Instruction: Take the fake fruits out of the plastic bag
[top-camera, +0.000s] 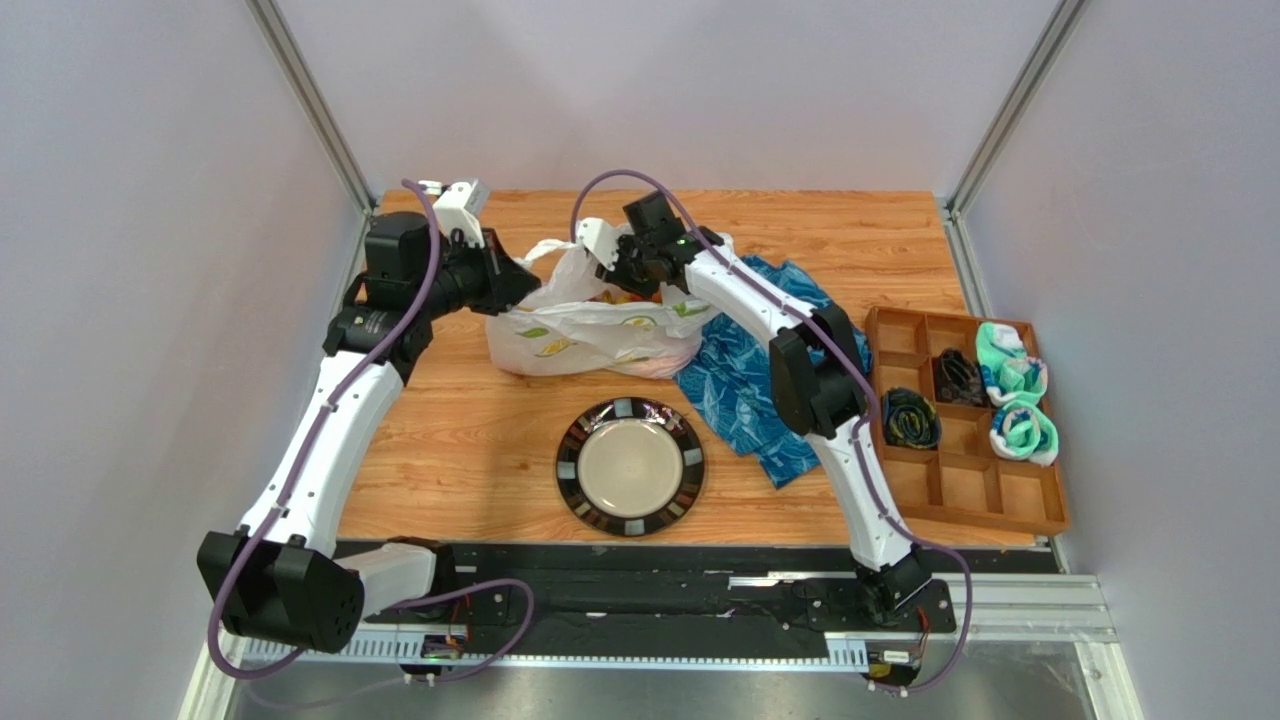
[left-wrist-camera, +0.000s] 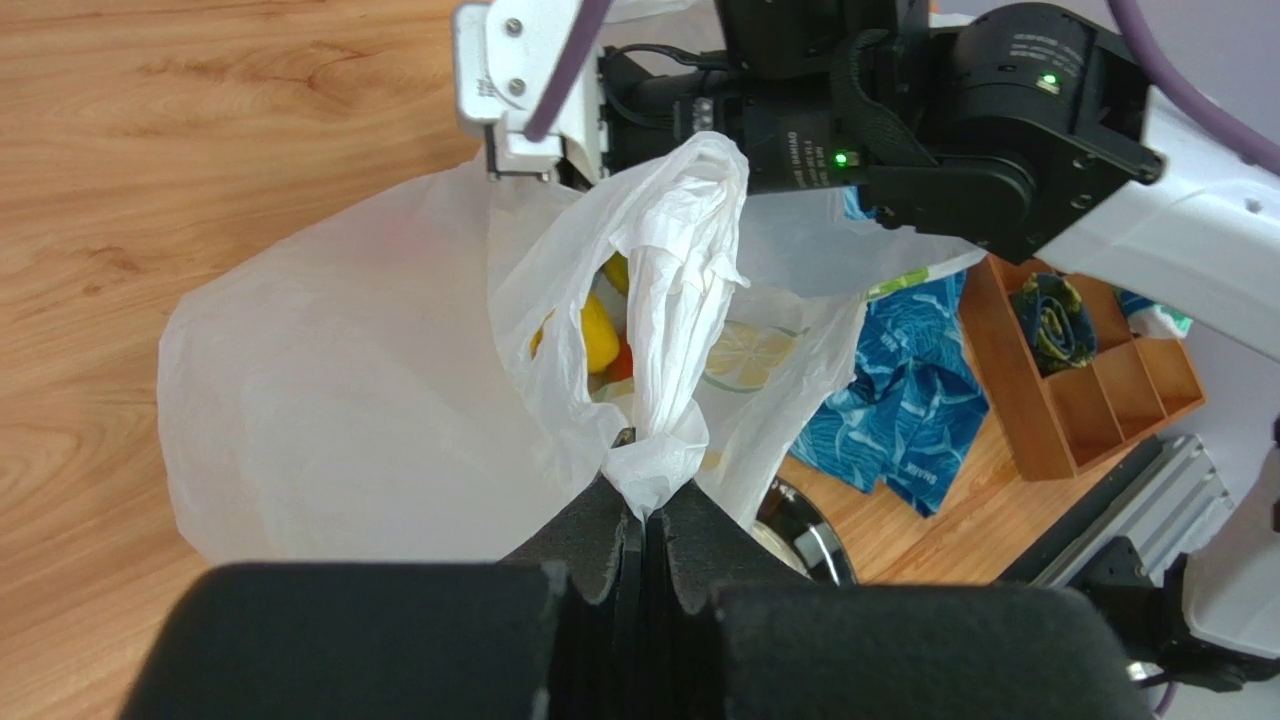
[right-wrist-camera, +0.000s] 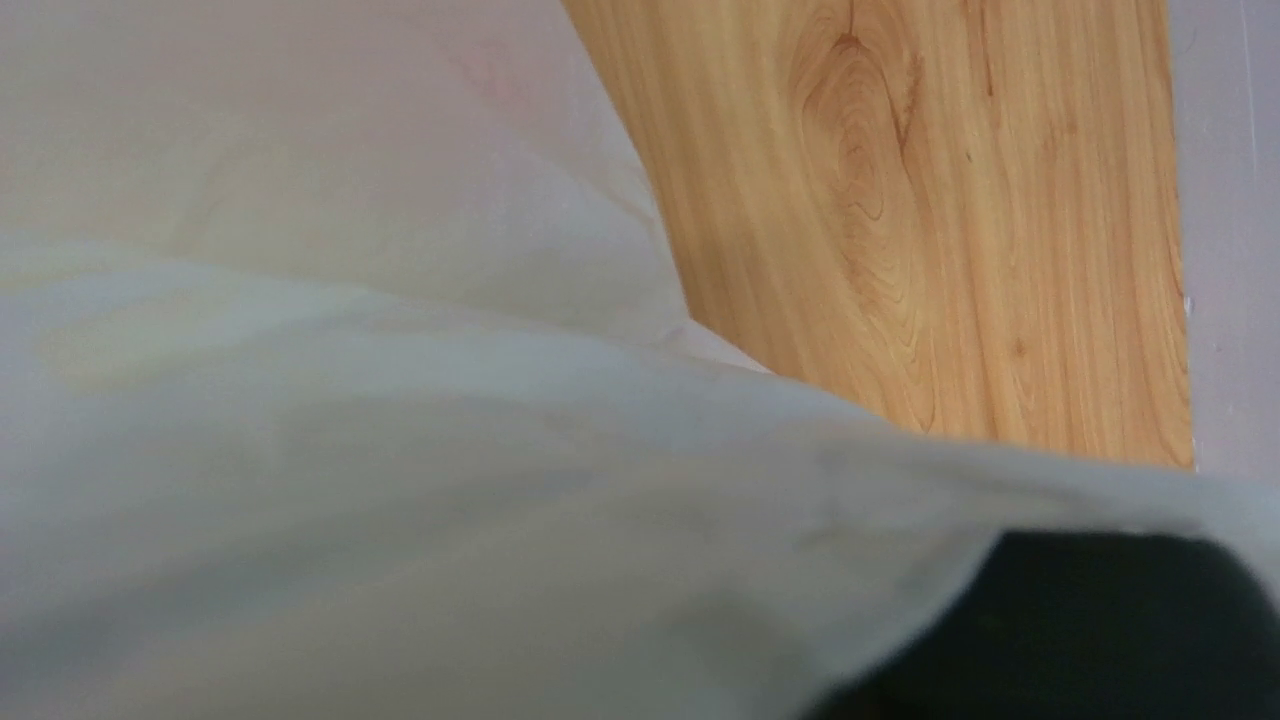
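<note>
Left gripper (left-wrist-camera: 643, 528): closed tight, pinching a twisted handle of the plastic bag (left-wrist-camera: 346, 405); handle raised, bag mouth gaping beside it.
Right gripper (top-camera: 613, 275): at the far side of the bag mouth; wrist view covered by white film, with only a dark part of the gripper at lower right; slightly open and closing, hold cannot be told.
Plastic bag: on the table (top-camera: 451, 450), far centre, beyond the plate (top-camera: 568, 468), right side touching the blue cloth (top-camera: 751, 390).
Fake fruits (left-wrist-camera: 598, 333): inside the bag; yellow and red pieces visible through the mouth.
Compartment tray (top-camera: 962, 488): right edge of the table, well apart from the bag.
</note>
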